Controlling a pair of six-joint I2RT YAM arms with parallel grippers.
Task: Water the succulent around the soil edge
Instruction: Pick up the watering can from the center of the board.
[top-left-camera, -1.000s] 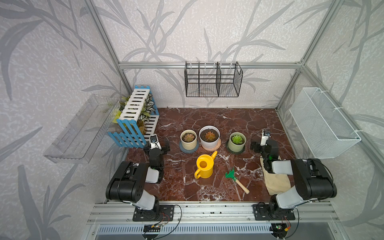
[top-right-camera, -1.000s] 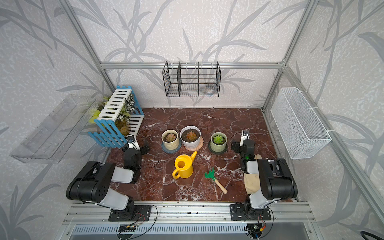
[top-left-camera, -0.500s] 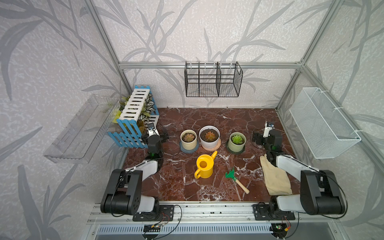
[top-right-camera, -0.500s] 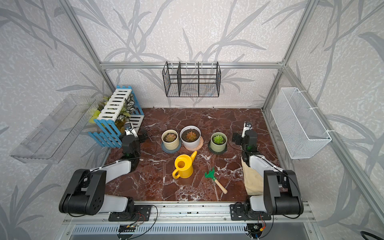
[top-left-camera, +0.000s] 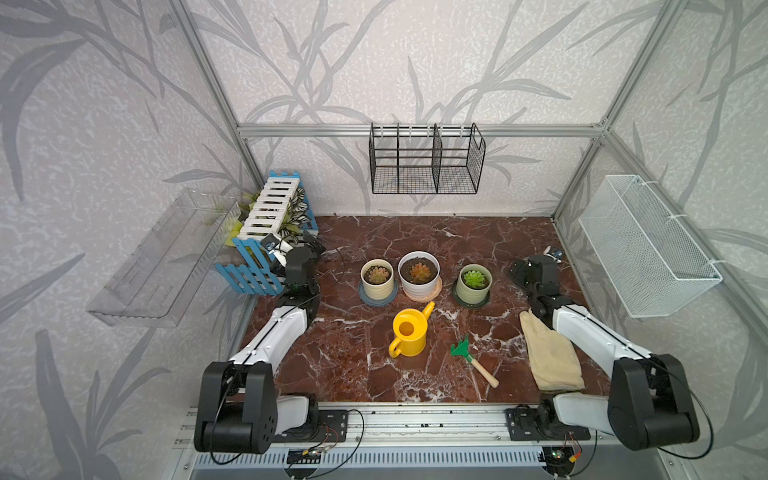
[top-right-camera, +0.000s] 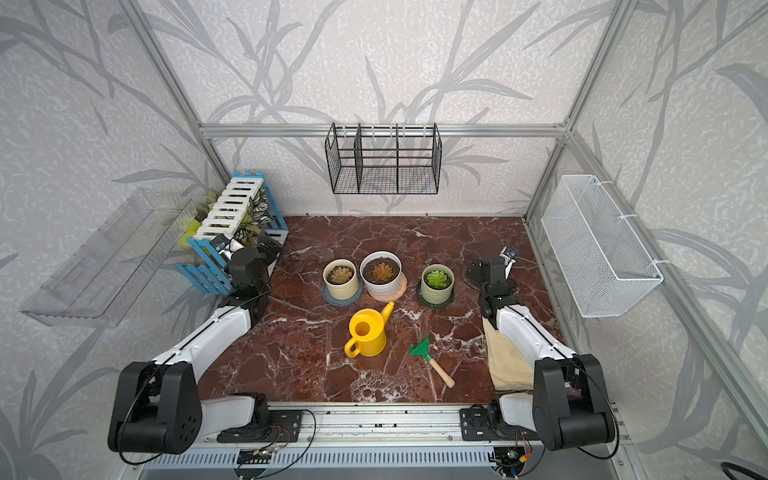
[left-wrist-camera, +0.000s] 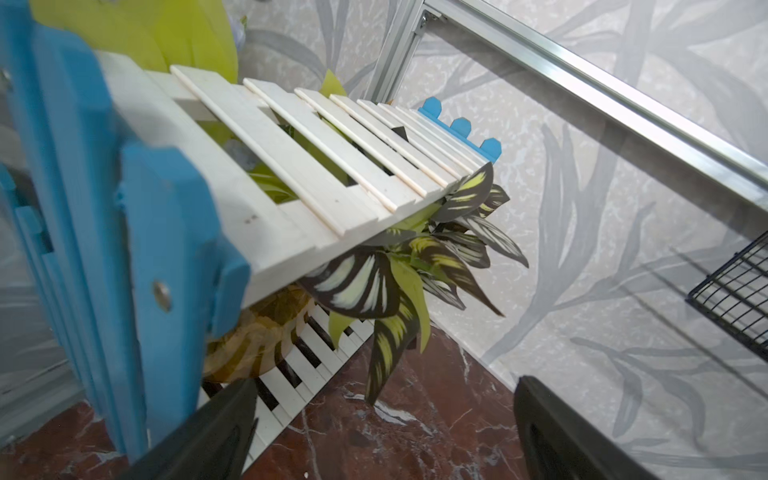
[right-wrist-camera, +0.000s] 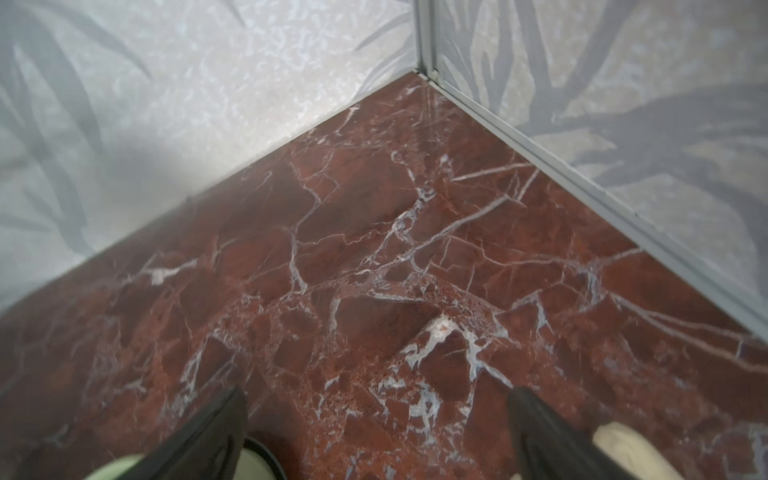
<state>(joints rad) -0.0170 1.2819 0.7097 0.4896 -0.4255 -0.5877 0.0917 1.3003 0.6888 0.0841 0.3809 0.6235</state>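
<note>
Top pair: mounted high over my base rail (top-left-camera: 415, 422), facing down and toward the back wall (top-left-camera: 415, 83), far off; both top views hold the whole marble floor (top-left-camera: 415, 232). My left wrist: close on the blue-and-white crate (left-wrist-camera: 291, 166), also seen from above. My right wrist: low, near, facing the floor's far right corner.

I can read no text, label, brand or number anywhere around me. Nothing I see from above or from my wrists bears any legible writing or sign.
</note>
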